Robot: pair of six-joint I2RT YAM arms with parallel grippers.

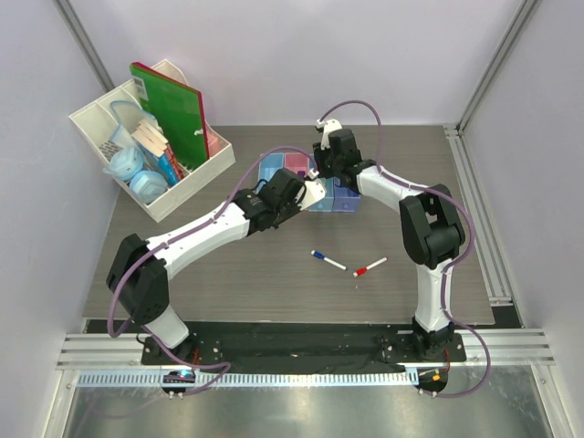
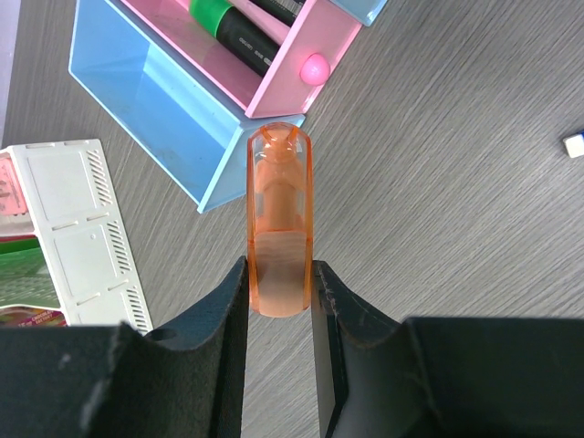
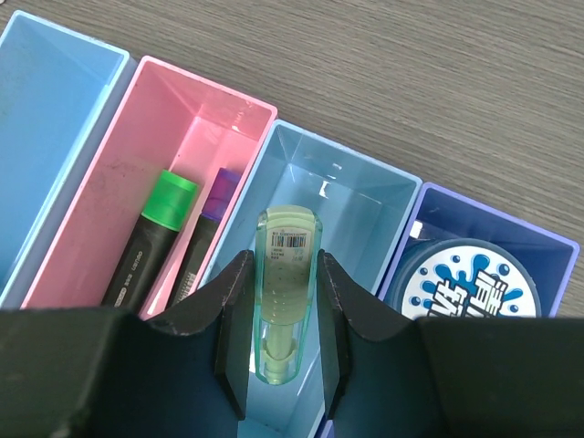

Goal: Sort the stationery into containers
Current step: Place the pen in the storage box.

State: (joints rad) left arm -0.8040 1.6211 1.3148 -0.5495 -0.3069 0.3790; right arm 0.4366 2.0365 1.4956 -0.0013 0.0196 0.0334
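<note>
My left gripper (image 2: 280, 269) is shut on a translucent orange stubby marker (image 2: 280, 219), held well above the table beside the near end of the leftmost blue bin (image 2: 155, 91). My right gripper (image 3: 285, 265) is shut on a pale green stubby marker (image 3: 290, 265), held over the second blue bin (image 3: 351, 196). The pink bin (image 3: 210, 119) holds a green-capped black marker (image 3: 151, 246) and a purple-capped one (image 3: 205, 233). From above, both grippers (image 1: 310, 194) (image 1: 327, 173) crowd the row of containers (image 1: 274, 167). A blue-white pen (image 1: 328, 260) and a red-white pen (image 1: 370, 267) lie on the table.
A round white lid with a blue splash print (image 3: 470, 285) fills the purple bin (image 3: 511, 228). The big white organiser (image 1: 151, 205), with a green notebook (image 1: 173, 109) and pale blue tape rolls (image 1: 137, 173), stands at the back left. Its corner (image 2: 82, 237) is close to my left gripper.
</note>
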